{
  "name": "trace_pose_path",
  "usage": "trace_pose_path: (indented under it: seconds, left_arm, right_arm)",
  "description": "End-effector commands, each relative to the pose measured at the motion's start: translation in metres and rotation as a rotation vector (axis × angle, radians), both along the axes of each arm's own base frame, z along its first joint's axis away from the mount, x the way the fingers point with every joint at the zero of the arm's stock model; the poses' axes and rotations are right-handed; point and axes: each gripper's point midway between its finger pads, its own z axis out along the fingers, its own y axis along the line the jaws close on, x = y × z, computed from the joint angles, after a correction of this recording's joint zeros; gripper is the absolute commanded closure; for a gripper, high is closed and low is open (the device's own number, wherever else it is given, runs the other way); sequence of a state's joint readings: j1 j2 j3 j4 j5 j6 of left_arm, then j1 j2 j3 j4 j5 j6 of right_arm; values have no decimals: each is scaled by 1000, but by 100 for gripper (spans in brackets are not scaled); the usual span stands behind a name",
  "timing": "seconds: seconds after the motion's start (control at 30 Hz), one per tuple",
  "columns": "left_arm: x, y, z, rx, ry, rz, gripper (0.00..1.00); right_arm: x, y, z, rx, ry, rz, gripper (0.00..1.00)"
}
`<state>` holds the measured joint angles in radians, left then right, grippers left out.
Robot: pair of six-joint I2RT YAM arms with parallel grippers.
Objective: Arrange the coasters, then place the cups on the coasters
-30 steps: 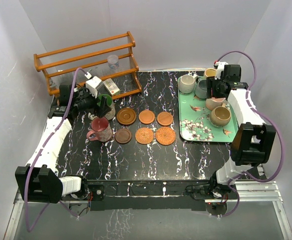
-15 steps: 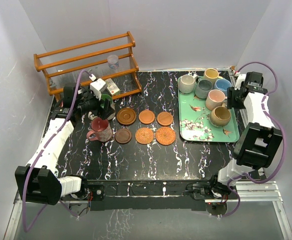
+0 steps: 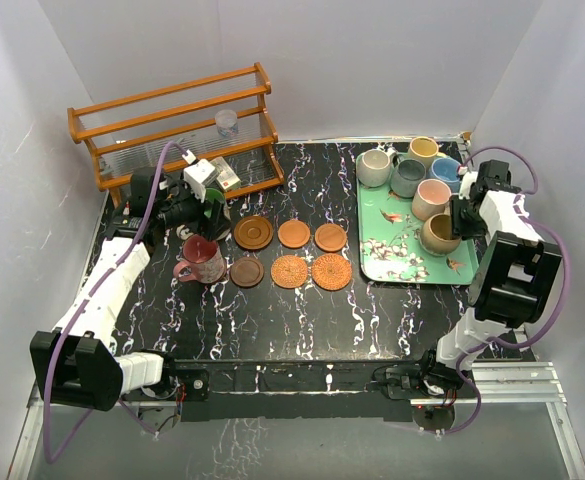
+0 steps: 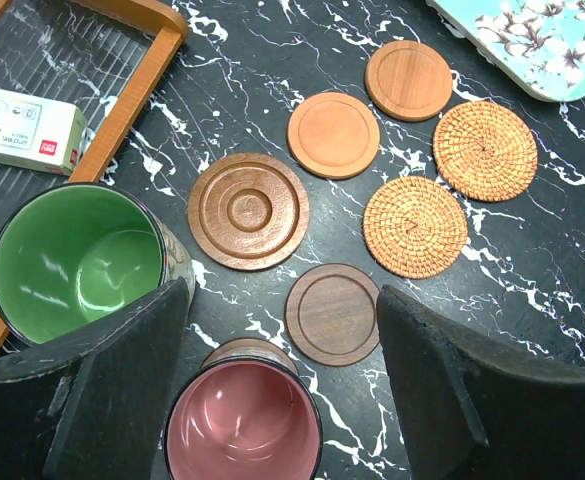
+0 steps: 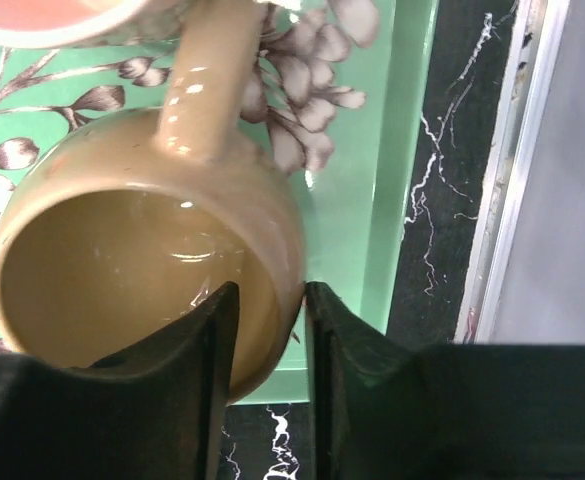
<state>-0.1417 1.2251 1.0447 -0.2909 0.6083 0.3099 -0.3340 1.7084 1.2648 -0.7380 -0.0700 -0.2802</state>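
Note:
Six coasters lie mid-table: a large dark ringed one (image 3: 253, 232) (image 4: 249, 210), two orange (image 3: 293, 233) (image 3: 330, 237), a small dark one (image 3: 246, 271) (image 4: 332, 313), and two wicker (image 3: 289, 271) (image 3: 331, 271). My left gripper (image 3: 204, 215) (image 4: 282, 295) hangs open above the maroon cup (image 3: 203, 258) (image 4: 243, 422), with the green cup (image 3: 212, 205) (image 4: 77, 262) to its left. On the green tray (image 3: 392, 262), my right gripper (image 3: 459, 222) (image 5: 270, 290) is closing on the tan cup's (image 3: 440, 232) (image 5: 122, 260) rim, one finger inside and one outside.
Cream (image 3: 374, 167), grey-blue (image 3: 407, 178), yellow (image 3: 423, 150), blue (image 3: 446, 172) and pink (image 3: 432, 198) cups stand at the back of the tray. A wooden rack (image 3: 172, 130) with a clear plastic cup (image 3: 227, 123) and a white box (image 3: 224, 172) fills the back left.
My right arm has swung from the cups at the tray's back to the tan cup nearer the front, and its jaws have narrowed onto the rim. The left arm barely shifted.

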Motion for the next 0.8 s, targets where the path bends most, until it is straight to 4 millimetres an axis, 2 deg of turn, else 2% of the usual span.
trace_pose_path:
  seconds: [0.0, 0.2, 0.33, 0.4, 0.5, 0.63, 0.77]
  left_arm:
    - [-6, -4, 7, -19, -24, -17, 26]
    - [-8, -3, 9, -18, -35, -16, 26]
    - [-10, -4, 10, -21, -38, -25, 26]
    - [-11, -5, 9, -25, -38, -30, 27]
    - [-14, -6, 9, -25, -43, -40, 27]
    - [-18, -8, 8, -28, -47, -63, 27]
    - [-29, -16, 6, -49, -38, -136, 27]
  right_arm:
    - [10, -4, 7, -19, -49, 3, 77]
    - [1, 11, 21, 17, -76, 90, 94]
    - [-10, 25, 31, 31, -99, 205, 100]
    - [-14, 35, 39, 44, -123, 290, 100]
    - [-14, 58, 55, 59, -192, 424, 100]
    - [-10, 102, 78, 27, -293, 638, 100]
    - [-7, 147, 113, 58, -448, 823, 100]
